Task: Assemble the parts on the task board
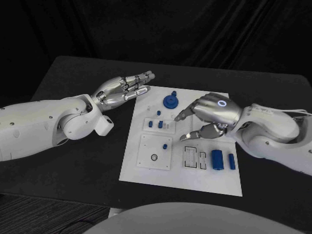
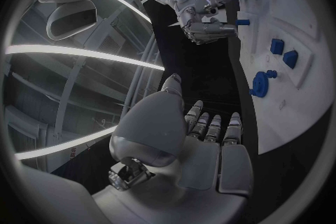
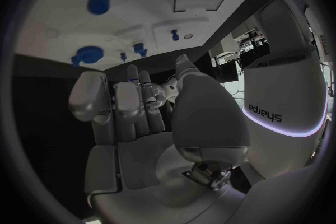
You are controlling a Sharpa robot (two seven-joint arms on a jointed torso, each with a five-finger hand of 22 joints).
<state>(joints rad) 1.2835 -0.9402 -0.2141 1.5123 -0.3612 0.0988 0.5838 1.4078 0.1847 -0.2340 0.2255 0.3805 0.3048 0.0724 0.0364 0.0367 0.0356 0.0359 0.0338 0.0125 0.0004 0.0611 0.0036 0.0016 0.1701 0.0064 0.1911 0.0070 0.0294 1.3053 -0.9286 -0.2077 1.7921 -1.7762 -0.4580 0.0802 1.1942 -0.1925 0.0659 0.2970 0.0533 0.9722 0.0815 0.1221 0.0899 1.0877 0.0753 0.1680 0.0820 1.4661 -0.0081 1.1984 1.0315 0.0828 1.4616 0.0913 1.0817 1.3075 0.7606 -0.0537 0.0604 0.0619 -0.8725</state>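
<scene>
A black desk (image 1: 79,165) with a matte top fills the middle of the head view, its far corners rounded. Behind it hangs a black curtain (image 1: 198,29) in soft vertical folds, closing off the whole back of the scene. At the near left corner, below the desk's edge, a strip of dark ribbed floor (image 1: 29,214) shows. In the left wrist view long bright light strips (image 2: 84,53) curve across a pale ceiling of panels and beams, and the light on the desk is dim and even

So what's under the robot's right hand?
The right hand hovers over the white task board, holding nothing. Small blue parts lie beside its fingertips. Whatever sits directly beneath the palm is covered.
</scene>
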